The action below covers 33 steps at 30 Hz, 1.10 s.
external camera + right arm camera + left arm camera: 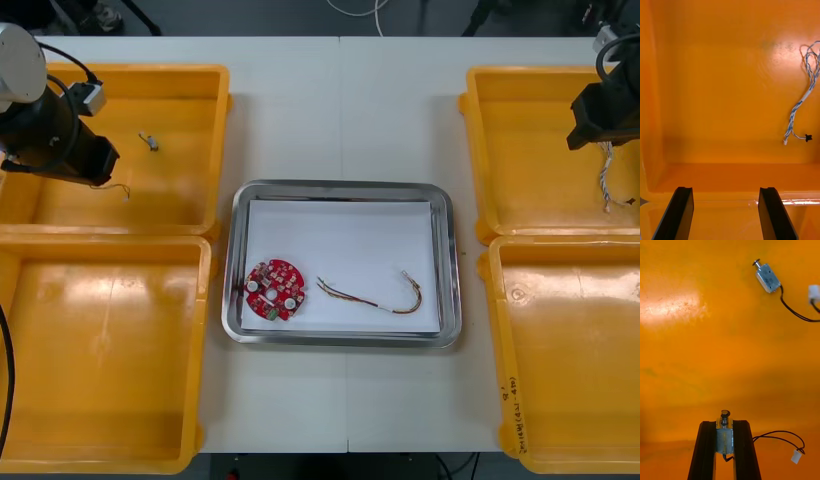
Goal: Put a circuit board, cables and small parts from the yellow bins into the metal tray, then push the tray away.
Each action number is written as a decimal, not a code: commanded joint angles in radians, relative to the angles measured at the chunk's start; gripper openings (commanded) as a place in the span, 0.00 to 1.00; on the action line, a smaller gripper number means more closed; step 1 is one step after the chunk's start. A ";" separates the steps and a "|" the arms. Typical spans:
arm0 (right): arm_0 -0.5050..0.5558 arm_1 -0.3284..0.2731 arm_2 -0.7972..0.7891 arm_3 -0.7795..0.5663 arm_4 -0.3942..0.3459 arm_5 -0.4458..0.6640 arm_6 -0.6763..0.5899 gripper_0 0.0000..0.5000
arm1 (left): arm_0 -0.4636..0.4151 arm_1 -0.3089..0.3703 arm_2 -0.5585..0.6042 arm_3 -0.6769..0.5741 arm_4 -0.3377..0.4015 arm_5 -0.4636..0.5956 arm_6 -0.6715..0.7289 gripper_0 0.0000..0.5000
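My left gripper (724, 450) is shut on a small metal part (724, 435) whose black wire and white plug (795, 456) dangle to one side. It hangs above the far left yellow bin (190, 80), where my left gripper (108, 170) is by the bin's near side. A second small metal part (767, 277) (150, 142) lies on that bin's floor. My right gripper (726, 215) is open above the far right yellow bin (500, 150), with a twisted blue and white cable (805, 97) (605, 178) lying beyond its fingers. The metal tray (340, 188) holds a round red circuit board (274, 290) and a red and yellow cable (375, 296).
Two near yellow bins, the left one (100, 360) and the right one (570, 360), flank the tray. The tray is white inside. Bare table (340, 110) lies between the tray and the far edge.
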 commanded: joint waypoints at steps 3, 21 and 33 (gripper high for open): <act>-0.102 -0.039 -0.063 0.118 0.044 -0.021 0.020 1.00 | 0.011 0.026 0.022 -0.172 -0.035 0.153 -0.070 0.00; -0.185 -0.064 -0.143 0.425 0.081 -0.221 0.057 1.00 | 0.010 -0.126 -0.105 -0.491 -0.057 0.249 0.156 0.00; -0.214 -0.088 -0.152 0.575 0.119 -0.370 0.100 1.00 | -0.010 -0.216 -0.329 -0.551 -0.078 0.249 0.389 0.00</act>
